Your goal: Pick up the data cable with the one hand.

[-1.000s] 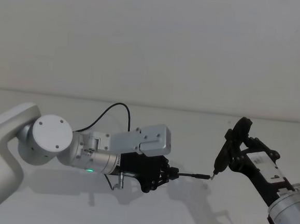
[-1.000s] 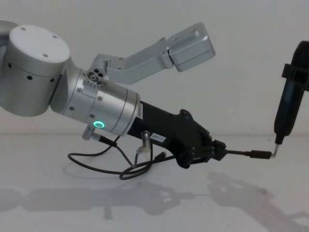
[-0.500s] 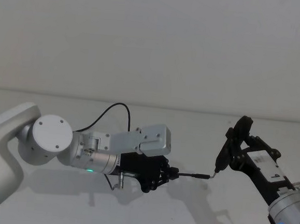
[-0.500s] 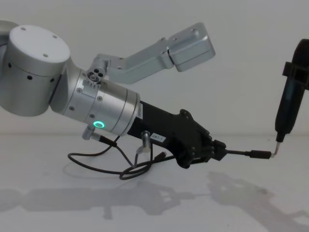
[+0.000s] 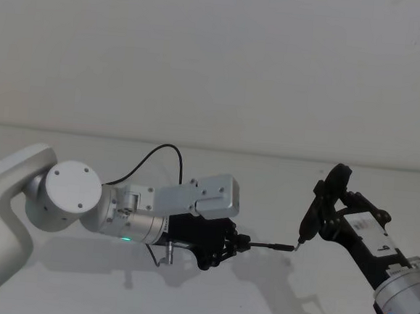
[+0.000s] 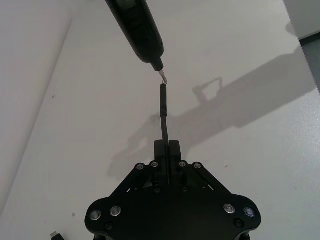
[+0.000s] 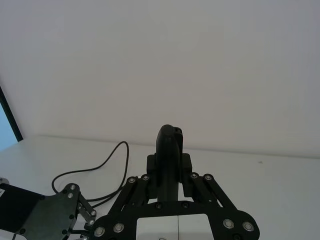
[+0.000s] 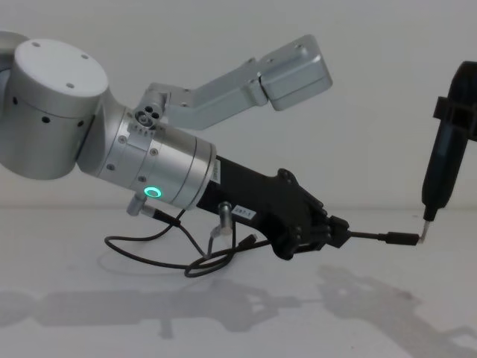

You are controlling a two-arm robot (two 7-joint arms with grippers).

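Nothing had shifted over the last second: the left gripper (image 8: pixel 337 231) stayed clamped on the data cable (image 8: pixel 376 236), its slim matte plug held level above the white table (image 8: pixel 298 313) (grasp apparently secure). The right gripper (image 7: pixel 168 187) gripped a dark, metal-tipped tool (image 8: pixel 441 175) touching that plug.

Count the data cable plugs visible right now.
2. One plug sticks out in front of the left end effector, close to the pointed tool tip. The other plug lies on the table under the left arm, partly hidden.
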